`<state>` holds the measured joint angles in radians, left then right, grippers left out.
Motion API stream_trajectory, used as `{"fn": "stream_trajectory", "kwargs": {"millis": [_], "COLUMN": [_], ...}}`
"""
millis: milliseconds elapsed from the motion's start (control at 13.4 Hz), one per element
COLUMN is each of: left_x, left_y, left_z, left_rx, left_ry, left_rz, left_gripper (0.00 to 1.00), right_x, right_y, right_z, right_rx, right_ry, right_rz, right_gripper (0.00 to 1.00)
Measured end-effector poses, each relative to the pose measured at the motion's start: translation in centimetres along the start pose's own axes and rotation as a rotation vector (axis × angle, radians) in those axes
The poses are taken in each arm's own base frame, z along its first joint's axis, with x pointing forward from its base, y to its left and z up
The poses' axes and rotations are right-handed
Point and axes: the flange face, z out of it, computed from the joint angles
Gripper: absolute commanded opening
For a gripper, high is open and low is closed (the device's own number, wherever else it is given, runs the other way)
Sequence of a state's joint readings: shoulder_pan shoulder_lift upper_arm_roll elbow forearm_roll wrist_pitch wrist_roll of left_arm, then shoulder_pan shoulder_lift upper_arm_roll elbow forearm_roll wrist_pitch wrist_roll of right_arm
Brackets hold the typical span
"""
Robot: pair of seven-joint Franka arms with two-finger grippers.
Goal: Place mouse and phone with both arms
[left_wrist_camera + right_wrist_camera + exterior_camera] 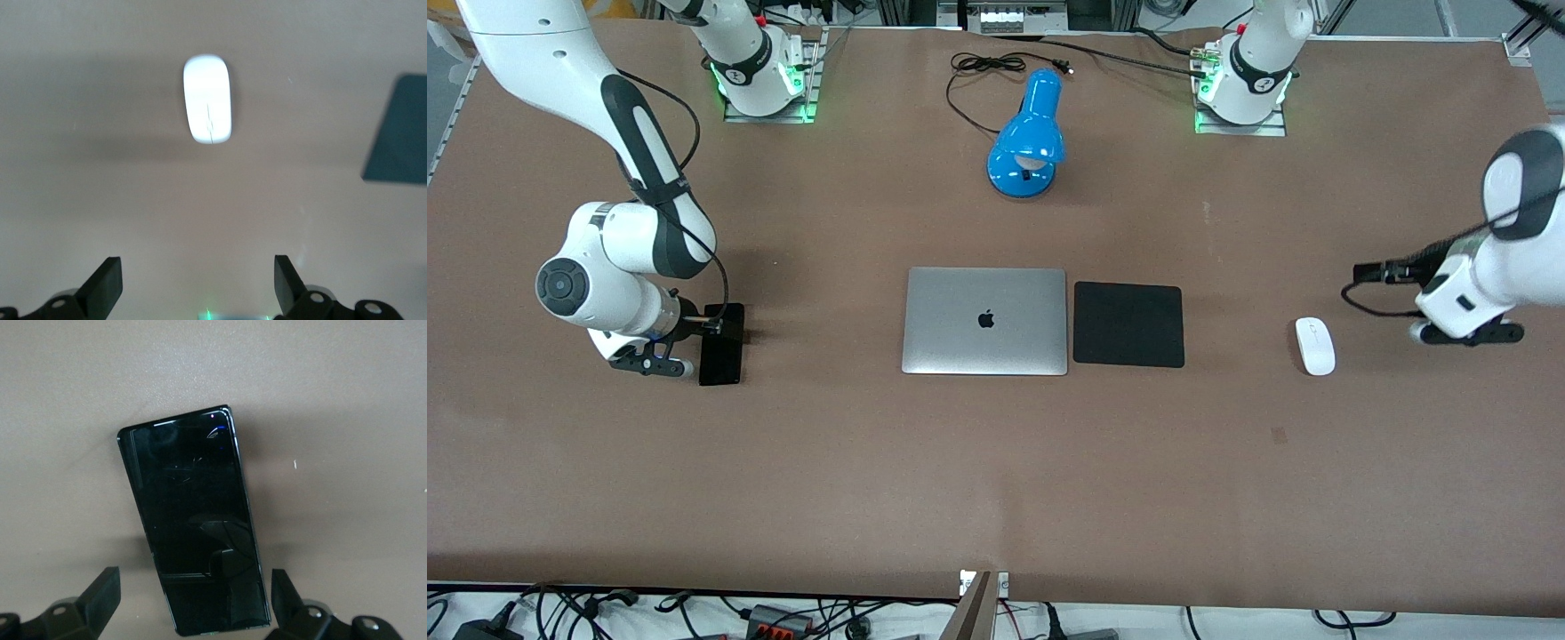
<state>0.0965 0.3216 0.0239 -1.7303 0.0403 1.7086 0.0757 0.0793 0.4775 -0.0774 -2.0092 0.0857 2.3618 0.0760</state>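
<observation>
- The right arm's black two-finger gripper (660, 363) hung low at the right arm's end of the brown table (996, 480), its fingers (100, 593) spread wide with nothing held; the wrist view showed them straddling one end of the slim black glossy smartphone (721, 344), which lay flat on the table, apparently not yet gripped
- The phone sat well apart from the closed silver laptop (985, 321) in the middle of the table, so its placing looked undone
- Just beside the laptop, toward the left arm's end, lay the square black mouse pad (1128, 324), bare; farther from the front camera stood a blue desk lamp (1028, 142)
- The small white oval mouse (1315, 346) rested on the table between the pad and the left gripper, not on the pad
- The left arm's black gripper (1469, 335) hovered beside the mouse, fingers (103, 287) wide apart and empty
- Judged from this, both grasps and both placings were left to do
</observation>
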Motion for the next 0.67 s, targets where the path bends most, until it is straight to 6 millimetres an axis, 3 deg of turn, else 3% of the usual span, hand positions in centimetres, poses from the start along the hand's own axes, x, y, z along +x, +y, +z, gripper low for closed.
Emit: {"fn": "stream_trajectory", "kwargs": {"millis": [224, 374, 673], "left_x": [5.4, 7.2, 7.3], "left_y": [-0.7, -0.6, -0.9], "left_z": [7.8, 12.4, 16.0], "left_rx": [0.007, 0.015, 0.02], "left_ry": [0.101, 0.161, 0.218], "left_rz": [0.04, 0.072, 0.095], "left_gripper": [1.0, 1.0, 1.0], "right_x": [-0.5, -1.3, -1.8], "right_y": [0.1, 0.3, 0.3], "right_z": [1.0, 2.4, 3.5], "right_rx": [-0.003, -0.007, -0.011], "right_ry": [0.043, 0.073, 0.077], "right_rz": [-0.016, -0.039, -0.047], "right_gripper": [1.0, 1.0, 1.0]}}
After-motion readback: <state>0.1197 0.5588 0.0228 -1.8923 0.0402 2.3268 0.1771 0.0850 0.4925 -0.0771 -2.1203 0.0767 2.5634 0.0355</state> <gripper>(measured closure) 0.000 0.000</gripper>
